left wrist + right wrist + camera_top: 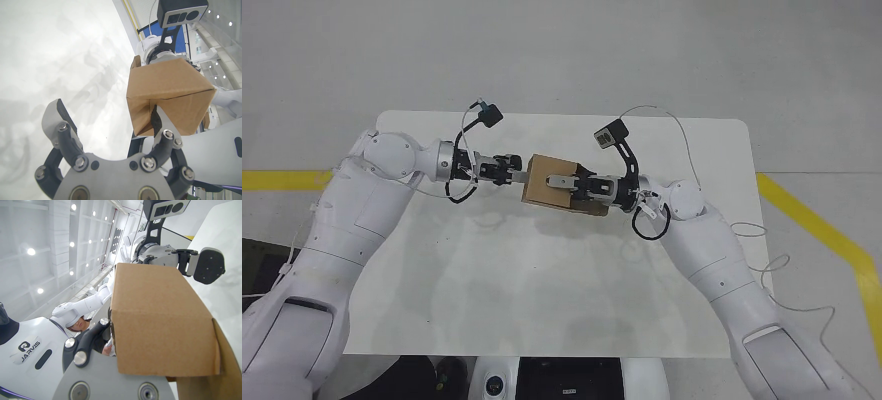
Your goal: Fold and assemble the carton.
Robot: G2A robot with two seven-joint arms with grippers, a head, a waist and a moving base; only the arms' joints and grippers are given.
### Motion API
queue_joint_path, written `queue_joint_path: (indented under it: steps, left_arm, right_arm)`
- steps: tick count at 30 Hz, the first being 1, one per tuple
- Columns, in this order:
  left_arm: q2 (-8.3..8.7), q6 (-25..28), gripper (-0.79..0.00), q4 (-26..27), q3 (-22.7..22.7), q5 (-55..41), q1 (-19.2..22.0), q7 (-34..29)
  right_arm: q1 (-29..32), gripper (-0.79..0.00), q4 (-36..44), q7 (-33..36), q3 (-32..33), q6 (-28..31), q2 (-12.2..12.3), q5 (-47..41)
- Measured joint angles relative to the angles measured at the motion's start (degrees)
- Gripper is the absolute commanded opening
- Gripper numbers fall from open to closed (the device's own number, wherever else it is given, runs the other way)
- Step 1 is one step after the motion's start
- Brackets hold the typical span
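The carton (542,168) sat dead centre, with an arm at each end. Start at the left gripper (107,106): it was spread wide and gripped nothing. One finger (160,117) had its pad laid against the carton's near end face, right by the seam where the end flaps met. The other finger (56,111) stood well apart, out over bare table (542,300). So the box lay straight ahead of that claw but off to one finger's side, not between the two.

Further out was the carton itself: brown, squared up and, as far as I could judge, held clear of the tabletop. Its long axis ran from one gripper to the other across the table. At the far end the right gripper (567,183) was clamped on it, one finger lying along the top panel, the other hidden by cardboard. A loose flap (223,351) stood open at that end, just beside the right wrist.

My read was that the left gripper's end looked closed and the right gripper's end was the work left. The left gripper was the free one. The next move turned on that single pad pushing along the long axis against the right gripper's hold. An off-centre push could have twisted the box in the grip.
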State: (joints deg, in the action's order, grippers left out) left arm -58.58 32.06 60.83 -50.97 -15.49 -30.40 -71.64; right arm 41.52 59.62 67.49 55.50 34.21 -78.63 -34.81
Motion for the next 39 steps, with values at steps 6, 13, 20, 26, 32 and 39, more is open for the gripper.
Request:
queue_joint_path:
  steps: [6, 13, 20, 26, 32, 39]
  left_arm:
    - [-0.48, 0.42, 0.0, -1.98, 0.28, -3.11, -0.09, -0.19]
    - [-1.14, 0.14, 0.0, -2.62, 1.16, -6.57, 0.0, -0.45]
    - [-1.14, -0.07, 0.0, -1.9, 1.73, -7.64, -0.36, -0.66]
    - [-1.01, -0.19, 0.0, -1.5, 2.11, -7.47, -0.46, -0.78]
    - [-0.75, -0.04, 0.0, -2.64, 1.96, -7.57, -0.48, -0.63]
    - [-0.48, 0.16, 0.0, -3.25, 1.98, -8.37, -0.58, -0.44]
  right_arm:
    - [0.09, -0.785, 0.0, 0.39, 0.05, 0.06, -0.07, -0.23]
    - [0.17, -0.785, 0.24, 0.61, 0.08, 0.15, -0.19, -0.46]
    - [0.11, -0.785, 0.15, 0.75, 0.07, 0.1, -0.31, -0.62]
    - [0.03, -0.785, 0.0, 0.81, 0.09, 0.08, -0.4, -0.62]
    - [0.16, -0.785, -0.18, 1.03, 0.23, 0.27, -0.49, -1.16]
    - [-0.01, -0.785, -1.07, 2.01, 0.22, 0.58, -0.67, -2.2]
